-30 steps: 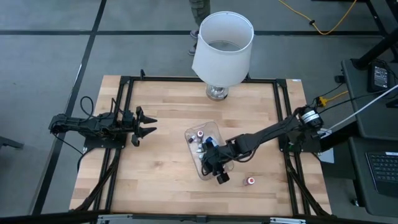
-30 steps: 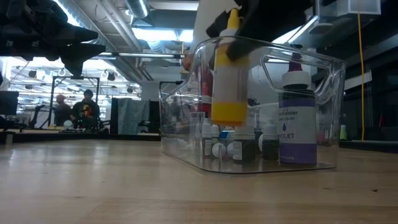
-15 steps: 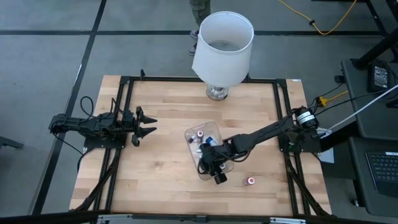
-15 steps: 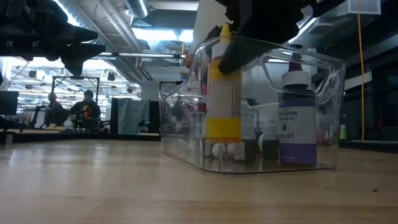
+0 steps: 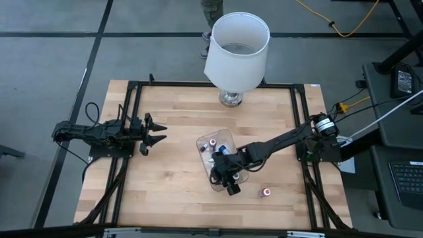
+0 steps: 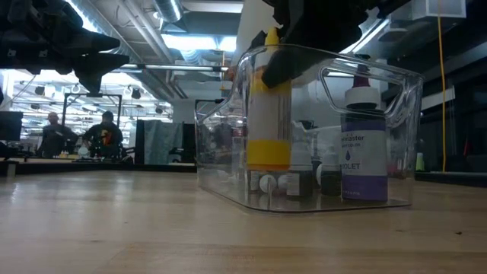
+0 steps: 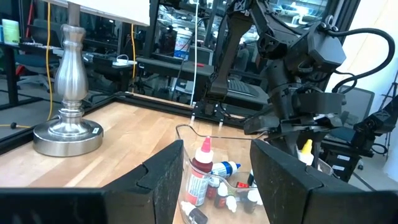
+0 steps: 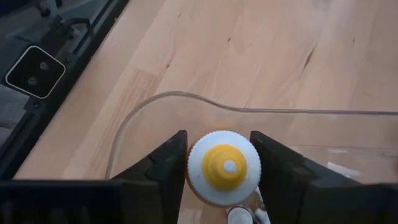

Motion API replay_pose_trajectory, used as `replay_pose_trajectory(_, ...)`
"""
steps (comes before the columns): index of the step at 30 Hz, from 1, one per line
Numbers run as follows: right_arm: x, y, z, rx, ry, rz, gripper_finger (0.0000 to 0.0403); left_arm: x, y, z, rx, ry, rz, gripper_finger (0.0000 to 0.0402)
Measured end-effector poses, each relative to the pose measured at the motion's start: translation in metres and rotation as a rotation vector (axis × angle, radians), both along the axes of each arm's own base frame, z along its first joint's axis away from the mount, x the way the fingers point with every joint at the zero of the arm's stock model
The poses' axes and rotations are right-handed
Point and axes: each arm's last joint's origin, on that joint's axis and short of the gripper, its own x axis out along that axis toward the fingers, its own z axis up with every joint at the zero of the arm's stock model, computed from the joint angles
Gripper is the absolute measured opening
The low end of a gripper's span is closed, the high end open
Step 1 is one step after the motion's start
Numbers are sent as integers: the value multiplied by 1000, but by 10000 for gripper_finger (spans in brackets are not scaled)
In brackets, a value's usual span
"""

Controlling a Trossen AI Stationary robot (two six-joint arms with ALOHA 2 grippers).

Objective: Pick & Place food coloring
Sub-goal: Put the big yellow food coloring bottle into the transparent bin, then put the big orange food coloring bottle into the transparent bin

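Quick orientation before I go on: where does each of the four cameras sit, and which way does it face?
High view: overhead, straight down; both arms, left gripper idle.
Low view: table height, facing the clear tray; right arm above.
Left wrist view: on the left arm, facing the tray; own fingers show.
Right wrist view: looking down on the yellow bottle between its fingers.
Low and right wrist views share that bottle.

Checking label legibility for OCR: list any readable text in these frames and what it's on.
"VIOLET": on the purple bottle inside the clear tray, low view.
A brand line above it on the same label: too blurred to read.
Labels on the small bottles at the tray's bottom: too small to read.
Yellow bottle: no text visible.
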Motion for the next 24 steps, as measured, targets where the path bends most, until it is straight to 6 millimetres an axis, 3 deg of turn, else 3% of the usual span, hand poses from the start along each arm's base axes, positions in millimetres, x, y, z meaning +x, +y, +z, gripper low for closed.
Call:
replay_pose_trajectory(10,1,-2,0,-2,0,-14,212,0,0,0,0,0,0,182)
replay_pose_trajectory(16,0,-3,2,-1,-2,-17,216,0,0,0,0,0,0,182)
replay_pose_trajectory(24,-15,-9,33,-39,-39,-52,213,0,0,0,0,0,0,182)
